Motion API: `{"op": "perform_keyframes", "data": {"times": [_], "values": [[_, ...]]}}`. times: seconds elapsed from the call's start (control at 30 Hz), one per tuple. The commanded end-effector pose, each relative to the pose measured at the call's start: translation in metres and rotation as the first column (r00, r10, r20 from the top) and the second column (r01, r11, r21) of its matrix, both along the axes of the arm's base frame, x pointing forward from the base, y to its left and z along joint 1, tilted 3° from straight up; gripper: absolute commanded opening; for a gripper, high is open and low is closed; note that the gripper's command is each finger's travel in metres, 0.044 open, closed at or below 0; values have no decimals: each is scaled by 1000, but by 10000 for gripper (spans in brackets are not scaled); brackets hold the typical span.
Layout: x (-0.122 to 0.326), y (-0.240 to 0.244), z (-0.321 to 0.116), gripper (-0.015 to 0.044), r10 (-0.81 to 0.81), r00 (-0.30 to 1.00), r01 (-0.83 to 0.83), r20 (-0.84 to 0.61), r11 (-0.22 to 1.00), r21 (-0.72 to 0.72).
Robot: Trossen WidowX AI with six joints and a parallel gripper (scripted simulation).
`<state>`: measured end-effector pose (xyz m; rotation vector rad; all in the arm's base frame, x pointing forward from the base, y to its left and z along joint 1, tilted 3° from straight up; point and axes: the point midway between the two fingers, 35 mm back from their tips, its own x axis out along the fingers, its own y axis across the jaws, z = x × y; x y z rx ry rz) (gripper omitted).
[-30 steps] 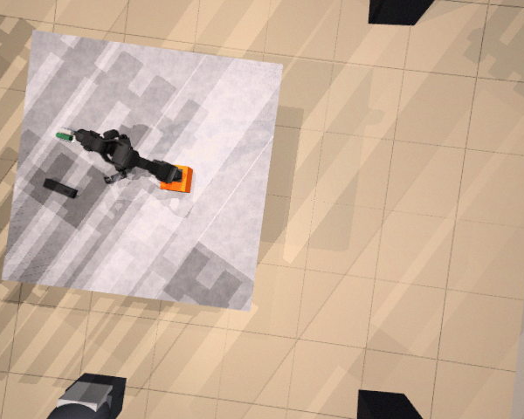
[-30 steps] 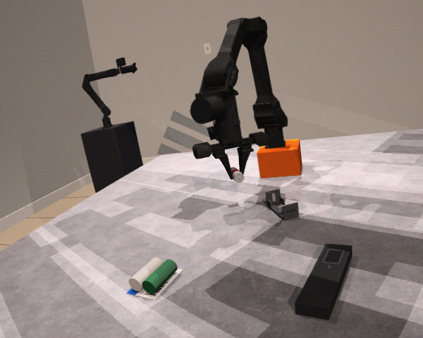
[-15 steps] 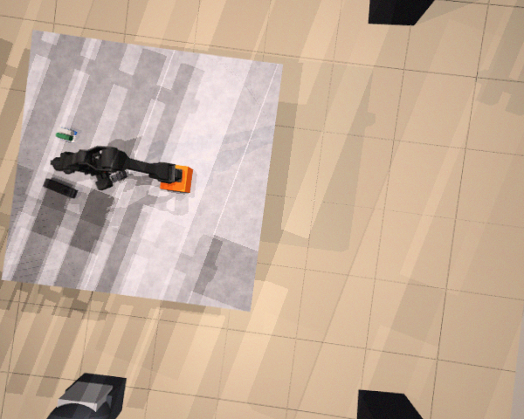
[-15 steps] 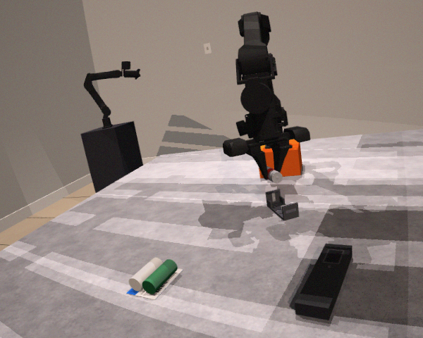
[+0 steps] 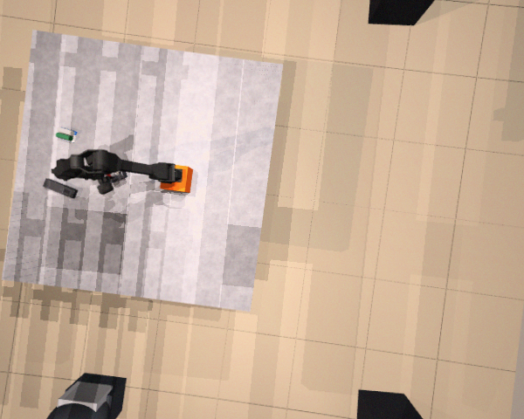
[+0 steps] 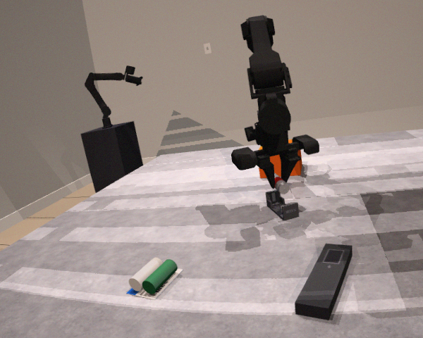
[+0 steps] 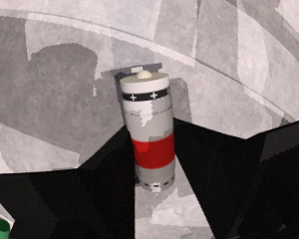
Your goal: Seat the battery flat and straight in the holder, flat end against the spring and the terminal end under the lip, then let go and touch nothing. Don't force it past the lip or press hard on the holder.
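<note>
The battery (image 7: 149,117) (image 6: 283,187) is grey with a red band. My gripper (image 7: 149,127) (image 6: 278,184) is shut on it around the red band, near its flat end. Its terminal end points to the top of the wrist view. The small dark holder (image 6: 290,210) stands on the table with an upright wall at each end. The battery hangs above it, at its rear part in the exterior view, not in its channel. In the wrist view one holder wall (image 7: 153,67) shows just beyond the terminal; the battery hides most of the rest.
The arm's orange base block (image 5: 184,180) (image 6: 297,167) stands behind the holder. A dark oblong device (image 5: 59,188) (image 6: 323,282) lies front right in the exterior view. A board with a green cylinder (image 5: 65,136) (image 6: 160,276) and a white cylinder (image 6: 145,273) lies front left.
</note>
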<state>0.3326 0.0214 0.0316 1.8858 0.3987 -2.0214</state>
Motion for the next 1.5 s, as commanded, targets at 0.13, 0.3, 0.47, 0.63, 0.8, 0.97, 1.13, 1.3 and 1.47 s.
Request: {"op": "perform_keyframes", "data": {"times": [0.13, 0.3, 0.47, 0.63, 0.8, 0.97, 1.13, 1.3, 1.47], "values": [[-2, -3, -16, 87, -6, 995, 2, -97, 999, -47], [-2, -3, -18, 87, -6, 994, 0, -113, 999, -54], [-1, -2, -20, 87, -10, 990, 0, -142, 998, -66], [1, -2, -22, 87, -14, 985, 0, -170, 997, -79], [2, -1, -23, 87, -18, 980, 0, -198, 996, -91], [4, -1, -25, 87, -23, 974, -1, -226, 995, -104], [5, 0, -27, 87, -27, 967, -3, -254, 993, -117], [6, 0, -29, 87, -32, 959, -5, -281, 992, -130], [7, 1, -31, 87, -36, 951, -8, -307, 990, -143]]}}
